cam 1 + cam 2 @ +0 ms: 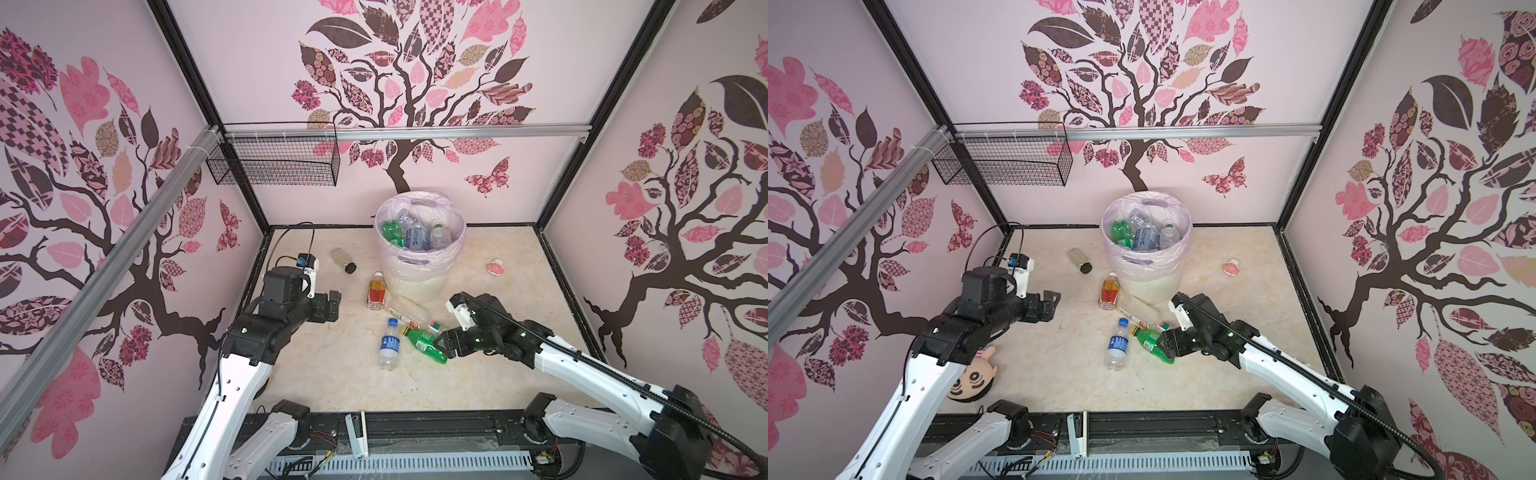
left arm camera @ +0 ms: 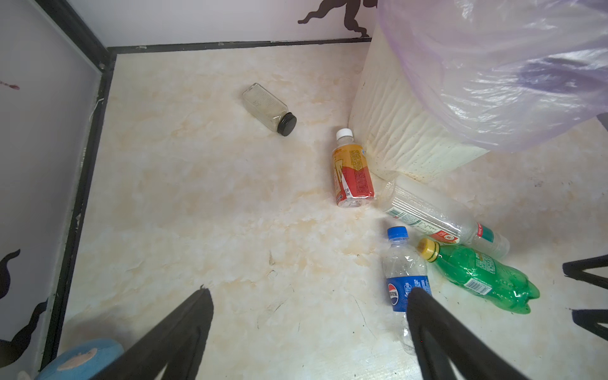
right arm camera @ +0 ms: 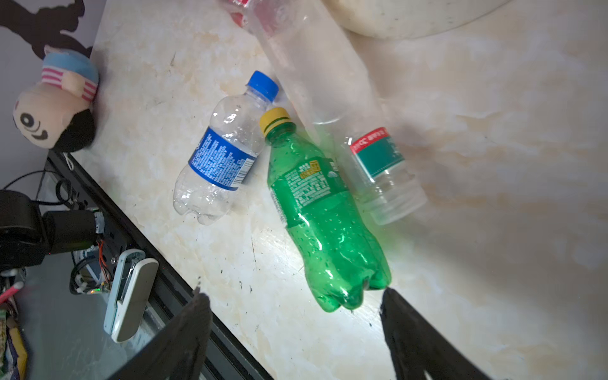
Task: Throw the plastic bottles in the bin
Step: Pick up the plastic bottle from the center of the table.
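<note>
Green plastic, yellow cap: green bottle (image 3: 322, 214), lying on the floor (image 1: 332, 374) near-right of the bin (image 1: 415, 286), its cap just beside the blue bottle (image 1: 389, 343) on its left, and the clear bottle (image 1: 409, 312) just beyond. Long axis runs far-left to near-right; the cap points far-left, the lobed base near-right, at the right gripper (image 3: 294, 296). That gripper: jaws apart, wider than the base, tips still well above it, nothing clamped. Left gripper (image 1: 332, 307): wide open, empty, left of the group. Handling, judged: empty, very light, thin-walled, smooth; likely to roll, or dent under a hard squeeze. Best hold: across the axis at the lower body. Orange bottle (image 1: 377, 293) lies just beside the bin's foot; several bottles (image 1: 415, 237) already inside.
</note>
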{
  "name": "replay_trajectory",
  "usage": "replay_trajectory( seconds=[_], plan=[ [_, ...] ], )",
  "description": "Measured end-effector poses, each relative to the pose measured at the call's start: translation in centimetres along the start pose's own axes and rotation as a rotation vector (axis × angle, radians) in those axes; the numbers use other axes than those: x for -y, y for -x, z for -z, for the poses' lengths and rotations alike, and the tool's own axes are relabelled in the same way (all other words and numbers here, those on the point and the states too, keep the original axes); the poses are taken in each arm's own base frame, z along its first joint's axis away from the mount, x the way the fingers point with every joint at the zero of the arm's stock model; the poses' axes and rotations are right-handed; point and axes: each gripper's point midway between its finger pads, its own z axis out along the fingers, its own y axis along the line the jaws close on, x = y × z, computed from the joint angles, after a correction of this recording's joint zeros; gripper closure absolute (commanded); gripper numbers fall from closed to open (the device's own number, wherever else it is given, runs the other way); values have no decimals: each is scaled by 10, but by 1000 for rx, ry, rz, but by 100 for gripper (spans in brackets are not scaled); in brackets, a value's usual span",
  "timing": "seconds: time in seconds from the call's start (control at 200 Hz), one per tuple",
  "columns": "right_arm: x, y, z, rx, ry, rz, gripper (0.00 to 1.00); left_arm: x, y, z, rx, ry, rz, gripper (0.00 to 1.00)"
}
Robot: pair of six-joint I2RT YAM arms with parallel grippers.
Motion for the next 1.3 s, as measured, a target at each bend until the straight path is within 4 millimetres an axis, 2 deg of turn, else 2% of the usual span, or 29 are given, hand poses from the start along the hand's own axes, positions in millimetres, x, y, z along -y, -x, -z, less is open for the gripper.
replay_trajectory(
  seconds=[0.12,0.26,0.36,0.535,0.65,0.936,1.106,1.301],
  plan=[
    [5,2,-8,-11,-32,27,21,-7,-17,1,3,28,2,4],
    [13,-7,-23,-66,-64,50,24,-13,-41,0,1,47,19,3],
    [15,-15,-33,-110,-79,78,25,-14,-51,-2,1,49,30,3],
    [9,-29,-51,-180,-85,142,26,-12,-43,-2,35,41,50,4],
    [8,-31,-61,-208,-91,159,26,-11,-41,-3,51,33,59,4],
    [14,-31,-78,-232,-124,166,27,-11,-55,-14,56,23,81,4],
    [19,-34,-91,-262,-140,163,32,-10,-52,-14,70,20,84,4],
    [13,-31,-101,-272,-144,173,40,-10,-50,-14,78,19,85,4]
  ],
)
